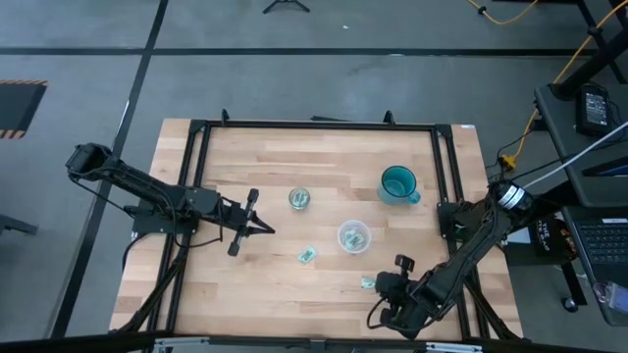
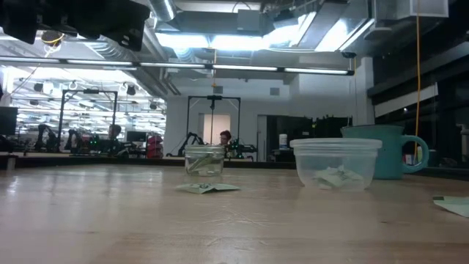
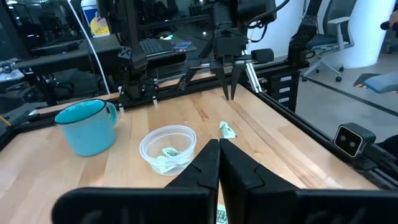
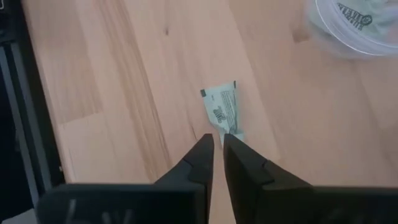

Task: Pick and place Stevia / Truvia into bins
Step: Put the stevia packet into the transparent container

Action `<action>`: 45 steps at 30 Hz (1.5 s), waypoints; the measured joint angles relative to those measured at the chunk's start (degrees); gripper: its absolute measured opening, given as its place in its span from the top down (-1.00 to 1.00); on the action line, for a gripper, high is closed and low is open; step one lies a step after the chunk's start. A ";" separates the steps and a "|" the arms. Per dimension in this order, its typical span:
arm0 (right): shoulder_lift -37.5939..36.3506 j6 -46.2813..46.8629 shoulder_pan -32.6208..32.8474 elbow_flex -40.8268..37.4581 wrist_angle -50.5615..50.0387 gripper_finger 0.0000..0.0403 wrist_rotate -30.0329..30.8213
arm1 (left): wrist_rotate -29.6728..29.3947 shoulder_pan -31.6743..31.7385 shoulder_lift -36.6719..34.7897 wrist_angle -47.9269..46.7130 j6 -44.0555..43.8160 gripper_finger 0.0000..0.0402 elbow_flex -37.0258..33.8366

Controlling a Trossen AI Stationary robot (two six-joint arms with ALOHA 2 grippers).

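Two light green Stevia packets lie flat on the wooden table, one (image 1: 307, 255) near the middle and one (image 1: 367, 282) toward the near right. My right gripper (image 4: 217, 142) hangs slanting down just above that second packet (image 4: 222, 111), its fingers a narrow gap apart and holding nothing. In the left wrist view the right gripper's fingertips (image 3: 229, 93) stand clear above the packet (image 3: 227, 129). The clear plastic cup (image 1: 353, 236) and the small glass jar (image 1: 299, 199) each hold packets. My left gripper (image 1: 267, 228) waits shut, pointing level over the table's left half.
A teal mug (image 1: 398, 184) stands at the far right of the table. A black frame (image 1: 314, 125) runs round the tabletop. In the low view the jar (image 2: 204, 161), the cup (image 2: 337, 165) and the mug (image 2: 385, 150) stand in a row.
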 joint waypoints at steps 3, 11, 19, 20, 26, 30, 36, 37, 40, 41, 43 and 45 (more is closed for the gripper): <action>0.00 -0.31 0.02 0.00 0.00 0.80 -0.01 | 0.00 0.00 0.00 0.00 0.00 0.97 0.00; 0.00 -0.28 0.02 0.00 -0.37 0.78 -0.01 | 0.01 0.00 0.00 0.00 0.01 0.99 0.00; 0.27 2.41 0.02 0.03 -1.39 0.60 0.09 | 0.02 0.00 0.00 0.00 0.00 0.97 0.00; 0.70 2.39 0.02 0.07 -1.23 0.57 0.25 | 0.02 0.00 0.00 0.00 0.00 0.97 0.00; 5.69 1.19 -0.53 0.04 -1.17 0.37 -0.63 | 0.02 0.00 0.00 0.00 0.00 0.96 0.00; 8.07 1.28 -0.52 0.04 -0.73 0.28 -1.13 | 0.03 0.00 0.00 -0.01 -0.02 0.96 0.00; 10.02 1.20 -1.27 0.04 0.18 0.23 -4.13 | 0.04 0.00 0.00 -0.02 -0.02 0.96 0.00; 10.39 1.19 -1.52 0.04 0.23 0.23 -4.85 | 0.04 0.00 0.00 -0.02 -0.05 0.97 0.00; 11.35 0.38 -2.28 0.02 0.77 0.23 -5.32 | 0.04 0.00 0.00 0.00 -0.04 0.98 0.00; 11.59 -0.44 -2.49 0.06 1.10 0.23 -5.26 | 0.04 0.00 0.00 -0.02 -0.04 0.98 0.00; 11.78 -2.79 -2.99 0.09 1.71 0.23 -5.36 | 0.04 0.00 0.00 -0.02 -0.07 0.99 0.00; 11.78 -3.53 -3.56 0.09 1.97 0.23 -5.65 | 0.04 0.00 0.00 -0.02 -0.04 0.99 0.00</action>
